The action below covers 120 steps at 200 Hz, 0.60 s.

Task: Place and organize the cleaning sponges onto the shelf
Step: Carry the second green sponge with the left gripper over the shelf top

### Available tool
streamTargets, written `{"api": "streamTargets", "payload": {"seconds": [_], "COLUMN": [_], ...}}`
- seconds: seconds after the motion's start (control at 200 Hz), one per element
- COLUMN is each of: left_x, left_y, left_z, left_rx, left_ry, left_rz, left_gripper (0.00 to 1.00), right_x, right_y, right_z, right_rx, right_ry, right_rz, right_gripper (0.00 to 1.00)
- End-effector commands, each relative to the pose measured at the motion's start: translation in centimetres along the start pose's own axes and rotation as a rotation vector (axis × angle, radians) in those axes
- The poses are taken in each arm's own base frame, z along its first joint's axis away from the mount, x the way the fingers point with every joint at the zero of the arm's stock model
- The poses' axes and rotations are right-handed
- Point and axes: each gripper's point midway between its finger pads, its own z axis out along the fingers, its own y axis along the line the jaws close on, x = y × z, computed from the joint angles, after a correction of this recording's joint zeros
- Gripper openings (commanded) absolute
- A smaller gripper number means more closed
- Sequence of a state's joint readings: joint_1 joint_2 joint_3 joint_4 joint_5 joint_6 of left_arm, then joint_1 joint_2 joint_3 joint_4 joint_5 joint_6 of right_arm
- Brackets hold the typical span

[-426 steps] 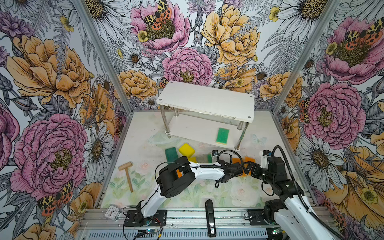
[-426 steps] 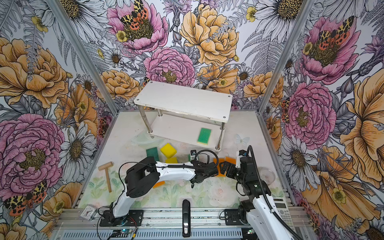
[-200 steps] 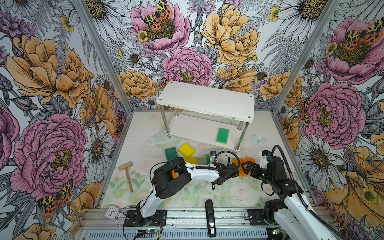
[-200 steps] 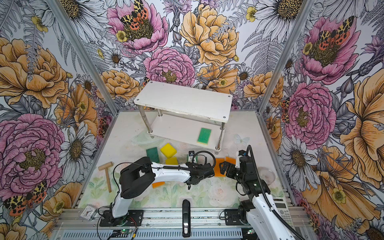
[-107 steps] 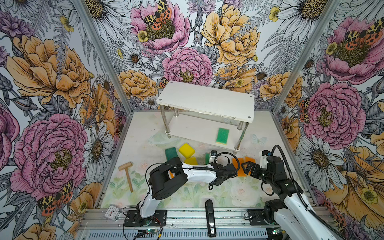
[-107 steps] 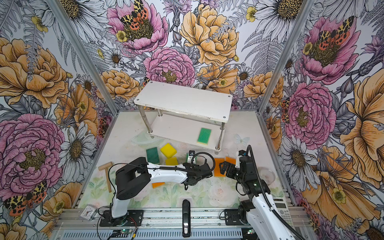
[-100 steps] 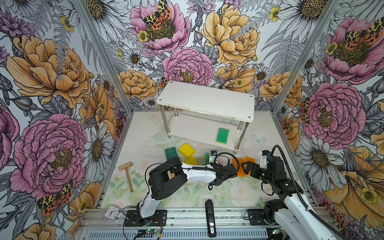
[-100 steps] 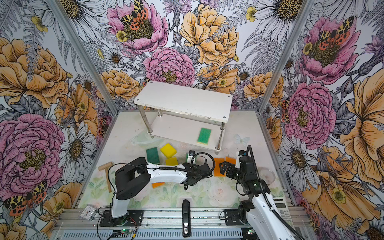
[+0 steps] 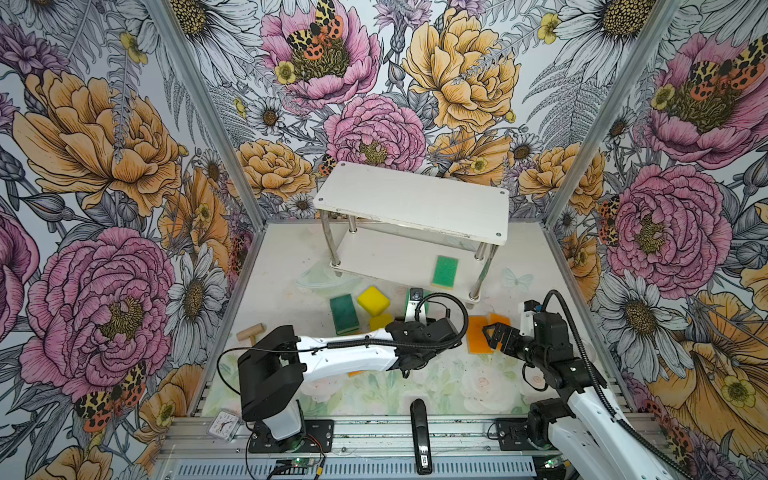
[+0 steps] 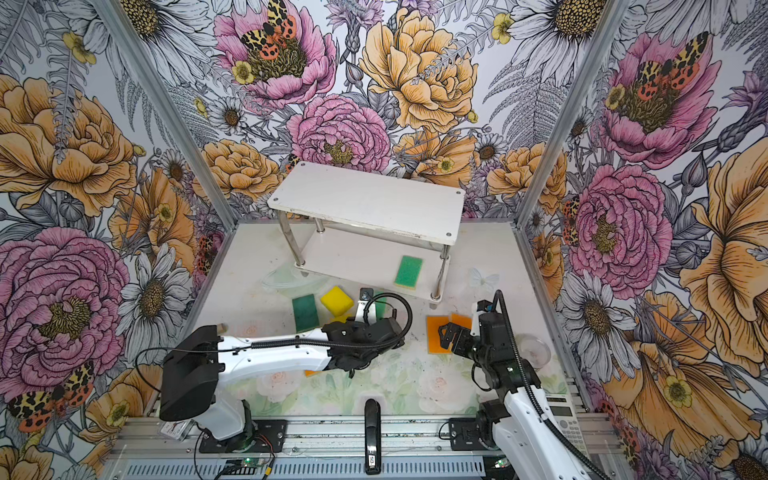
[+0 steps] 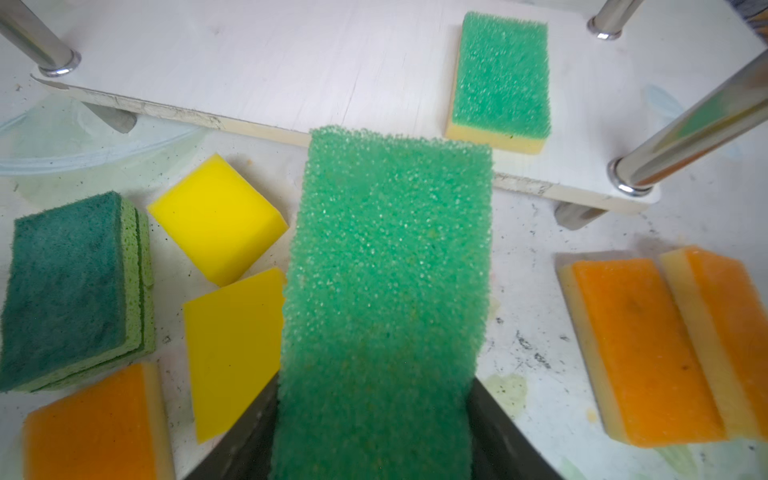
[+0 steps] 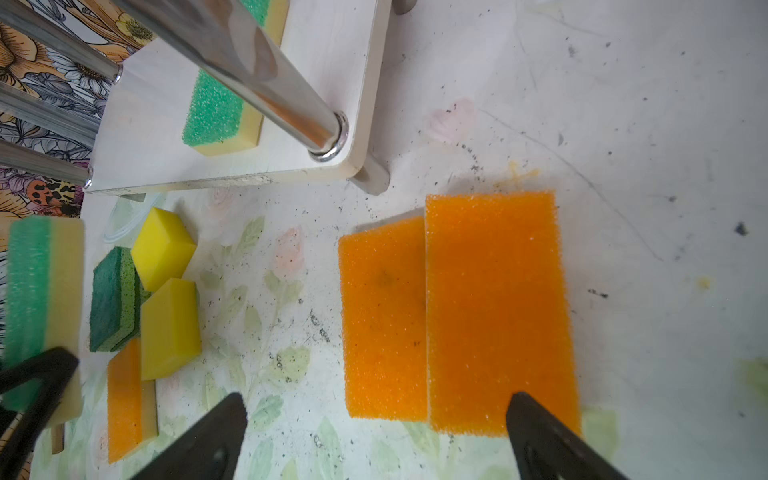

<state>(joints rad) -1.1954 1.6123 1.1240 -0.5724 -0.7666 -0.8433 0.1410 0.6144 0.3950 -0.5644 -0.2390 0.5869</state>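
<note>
- Held sponge, light green, is pinched at its near end by the left end effector. The jaws are partly closed on its sides, and most of its length juts forward, unsupported, above the worktop.
- The shelf stands just ahead. The sponge's far end is close to the lower board's front edge; whether it is already over the board cannot be told.
- A placed sponge, also light green, lies flat on the lower board beside the front right chrome post.
- Risk: the foam is soft and gripped at one end only, so it may sag or twist. Its tip could then catch the board's edge and fold, or pull out of the jaws.
- Risk: drifting towards the post could strike it or shove the placed sponge askew.
- The right end effector hovers wide open and empty, just above two orange sponges that touch, one overlapping the other. Closing here might take both, or drag one.
- The dark green pair, the yellow sponges and a third orange sponge lie on the worktop near the left arm.
</note>
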Motion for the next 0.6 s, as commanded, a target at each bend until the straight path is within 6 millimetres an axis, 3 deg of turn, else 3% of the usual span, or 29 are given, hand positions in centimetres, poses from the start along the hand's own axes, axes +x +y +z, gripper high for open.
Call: {"api": "streamTargets", "payload": {"seconds": [0.0, 0.335, 0.595], "left_x": [-2.1, -5.8, -8.6], "left_y": [0.7, 3.1, 2.3], "left_z": [0.2, 3.0, 4.4], "left_rx": [0.03, 0.134, 0.162], "left_ry": [-0.053, -0.094, -0.128], "left_rz": [0.03, -0.007, 0.062], "left_gripper": [0.62, 0.63, 0.65], "right_x": [-0.8, -0.8, -1.2], "right_y": [0.4, 0.4, 0.6], "right_z": [-0.2, -0.3, -0.3], "right_rx": [-0.011, -0.011, -0.009], "right_ry": [-0.035, -0.038, -0.041], "right_rz": [-0.001, 0.001, 0.003], "right_gripper": [1.0, 1.0, 1.0]}}
